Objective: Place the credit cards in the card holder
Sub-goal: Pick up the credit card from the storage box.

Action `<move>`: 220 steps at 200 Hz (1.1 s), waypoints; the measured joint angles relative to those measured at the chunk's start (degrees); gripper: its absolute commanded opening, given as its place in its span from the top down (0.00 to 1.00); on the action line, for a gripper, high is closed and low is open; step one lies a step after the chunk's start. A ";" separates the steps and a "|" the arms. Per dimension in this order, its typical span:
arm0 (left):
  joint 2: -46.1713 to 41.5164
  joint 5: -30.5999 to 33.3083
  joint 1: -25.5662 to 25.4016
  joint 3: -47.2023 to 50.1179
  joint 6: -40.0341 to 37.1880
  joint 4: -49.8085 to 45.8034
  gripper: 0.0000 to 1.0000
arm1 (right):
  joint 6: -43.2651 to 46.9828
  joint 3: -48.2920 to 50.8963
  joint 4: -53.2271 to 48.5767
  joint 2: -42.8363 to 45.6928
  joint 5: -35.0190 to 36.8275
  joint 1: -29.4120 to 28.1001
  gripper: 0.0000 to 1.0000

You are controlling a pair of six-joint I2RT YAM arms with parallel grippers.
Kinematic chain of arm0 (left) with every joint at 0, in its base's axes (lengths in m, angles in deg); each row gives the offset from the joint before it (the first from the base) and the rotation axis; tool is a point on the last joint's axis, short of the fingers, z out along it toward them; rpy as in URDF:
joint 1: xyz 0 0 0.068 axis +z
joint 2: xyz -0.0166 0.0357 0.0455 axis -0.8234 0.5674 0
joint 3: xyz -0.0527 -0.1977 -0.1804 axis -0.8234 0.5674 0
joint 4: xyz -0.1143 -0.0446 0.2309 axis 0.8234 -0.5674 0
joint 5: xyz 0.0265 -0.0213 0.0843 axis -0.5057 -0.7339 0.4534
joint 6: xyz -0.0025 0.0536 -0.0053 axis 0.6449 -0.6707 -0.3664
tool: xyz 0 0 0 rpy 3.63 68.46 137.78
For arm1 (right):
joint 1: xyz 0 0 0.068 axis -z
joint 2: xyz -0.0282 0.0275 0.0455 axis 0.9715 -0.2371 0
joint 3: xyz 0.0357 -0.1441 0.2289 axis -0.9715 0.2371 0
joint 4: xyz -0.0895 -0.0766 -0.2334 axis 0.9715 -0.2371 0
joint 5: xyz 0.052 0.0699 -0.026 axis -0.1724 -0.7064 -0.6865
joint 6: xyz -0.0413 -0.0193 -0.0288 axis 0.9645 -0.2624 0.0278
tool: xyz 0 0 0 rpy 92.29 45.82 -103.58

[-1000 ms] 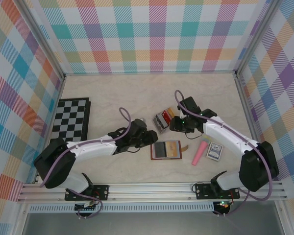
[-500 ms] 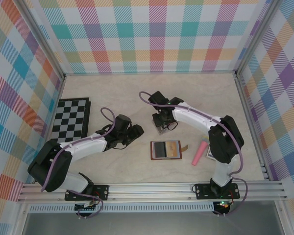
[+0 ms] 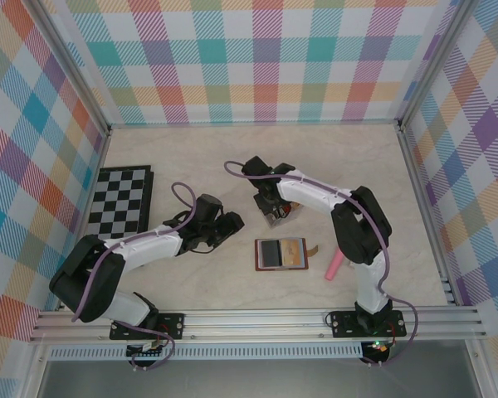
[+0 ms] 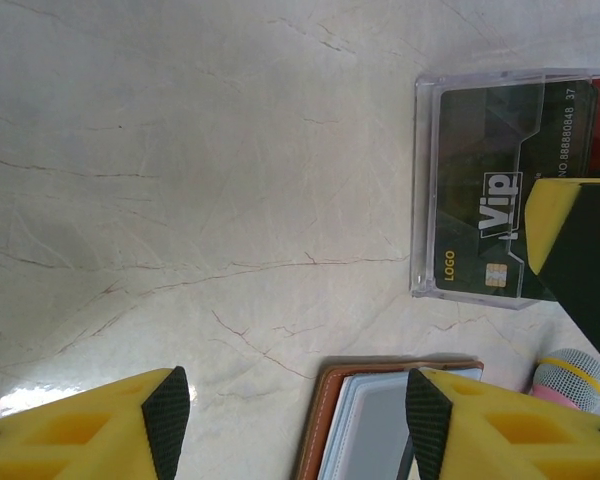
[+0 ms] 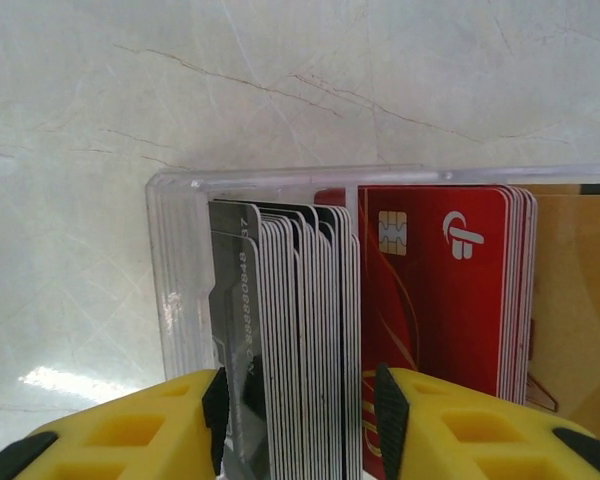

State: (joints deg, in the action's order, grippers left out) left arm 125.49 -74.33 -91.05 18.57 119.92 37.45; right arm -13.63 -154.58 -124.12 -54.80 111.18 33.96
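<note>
Clear rack (image 5: 175,250), dark cards (image 5: 280,320) beside red cards (image 5: 440,300) — yellow tool (image 5: 298,405) straddling the dark cards, jaws apart

Smooth and faintly glossy, veined like pale marble, across the tabletop (image 4: 180,150). Clear, shiny hard plastic for the rack (image 5: 175,260). Glossy plastic on the credit cards (image 5: 440,290), red and dark, with printed lettering. Brown leather, matt and stitched along the rim, on the card holder (image 4: 318,428); pale, smooth lining inside. Matt yellow plastic with black rubbery-looking pads on the left gripper (image 4: 295,425). Fine metal mesh on the microphone (image 4: 572,375) head.
</note>
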 measured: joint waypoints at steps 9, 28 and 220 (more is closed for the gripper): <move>0.20 -0.26 0.07 0.00 0.00 0.04 0.39 | 0.09 -0.07 -0.04 -0.24 0.61 -0.11 0.55; 0.42 -0.39 0.15 0.00 0.00 0.04 0.39 | 0.15 -0.13 -0.13 -0.26 2.16 -0.35 0.56; 0.42 -0.98 0.15 0.00 0.00 0.09 0.38 | 1.62 -0.17 -0.22 0.79 5.81 -0.70 0.80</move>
State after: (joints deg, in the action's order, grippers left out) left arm 125.90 -75.31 -90.89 18.57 119.92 37.54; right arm -12.01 -154.76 -124.34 -54.01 117.00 33.26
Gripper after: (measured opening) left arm 0.614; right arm 0.223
